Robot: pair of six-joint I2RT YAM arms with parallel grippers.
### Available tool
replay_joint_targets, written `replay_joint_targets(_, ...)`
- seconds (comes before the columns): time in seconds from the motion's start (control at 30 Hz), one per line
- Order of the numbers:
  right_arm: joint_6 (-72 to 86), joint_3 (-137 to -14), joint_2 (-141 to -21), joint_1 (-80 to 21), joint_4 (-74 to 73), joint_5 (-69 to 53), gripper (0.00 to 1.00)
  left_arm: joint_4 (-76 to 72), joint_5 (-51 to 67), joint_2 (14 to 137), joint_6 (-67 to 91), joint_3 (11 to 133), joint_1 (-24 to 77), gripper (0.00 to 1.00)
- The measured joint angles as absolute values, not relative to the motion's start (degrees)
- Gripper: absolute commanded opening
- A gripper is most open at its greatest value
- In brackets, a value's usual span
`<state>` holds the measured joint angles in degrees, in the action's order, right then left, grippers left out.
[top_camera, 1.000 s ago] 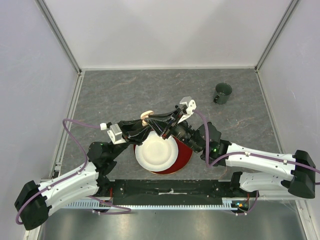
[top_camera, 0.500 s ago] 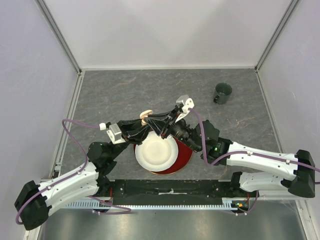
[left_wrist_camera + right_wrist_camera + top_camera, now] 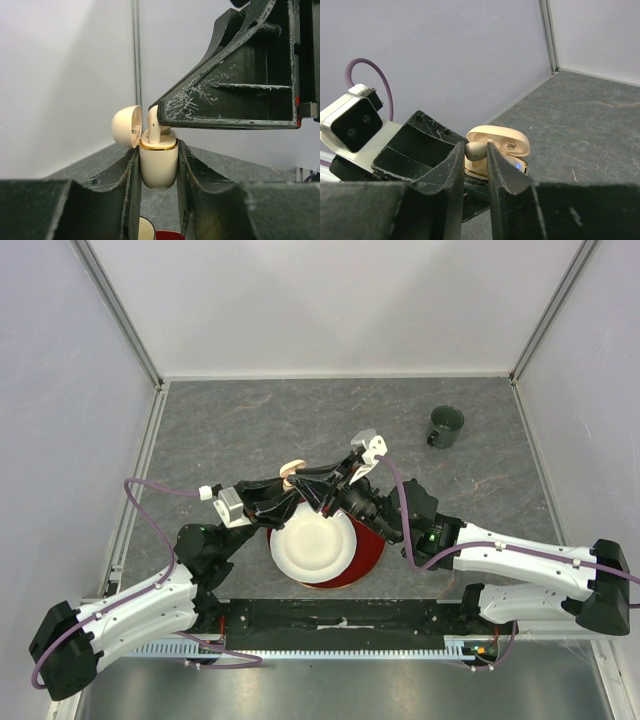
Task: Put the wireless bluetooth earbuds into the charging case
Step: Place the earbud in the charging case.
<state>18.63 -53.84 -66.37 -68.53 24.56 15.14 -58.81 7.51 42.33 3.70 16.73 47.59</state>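
A grey, stone-patterned table (image 3: 250, 420) sits boxed in by plain white walls (image 3: 330, 300), and both arms meet above the middle of it

The left gripper (image 3: 158, 150) has its jaws pressed against the two sides of a small cream charging case (image 3: 158, 167), holding it upright and clear of the table. The case's gold rim (image 3: 158, 146) sits level with the tips of those jaws, and its domed lid (image 3: 125, 125) is flipped open, hanging off the side of the case away from the right arm's jaws. Seen from the right wrist, a small blue light glows inside the open case

Right above the case mouth, the right gripper (image 3: 474, 150) comes in from the opposite side, its jaws drawn close and pinching a cream earbud (image 3: 153, 125) between the tips. The earbud's rounded head is squeezed between those tips, above the gold rim, while its stem points down into the open case. I can't tell whether it is fully seated. From overhead the two sets of jaws are tip to tip, nearly crossing

Just below the jaws, on the side toward the arm bases, a white bowl (image 3: 312, 545) rests on a red dish (image 3: 368, 550), partly hidden by the right wrist. Well apart from both sets of jaws, far off on the right arm's side and toward the back wall, stands a dark cup (image 3: 445, 426) on its own
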Motion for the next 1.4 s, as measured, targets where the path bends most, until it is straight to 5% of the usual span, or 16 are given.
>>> replay_joint_targets(0.2, 18.8, -53.8, -66.4, -68.7, 24.4, 14.9, 0.4, -58.8, 7.0, 42.3, 3.7, 16.7, 47.6, 0.02)
replay_joint_targets(0.8, 19.9, -53.8, -65.9, -69.0, 24.3, 14.7, 0.44, -58.8, 6.4, 41.9, 3.7, 16.7, 47.6, 0.02)
replay_joint_targets(1.4, 20.9, -52.9, -61.8, -68.5, 23.5, 22.6, 0.59, -61.0, 7.7, 40.0, 3.7, 16.7, 47.6, 0.02)
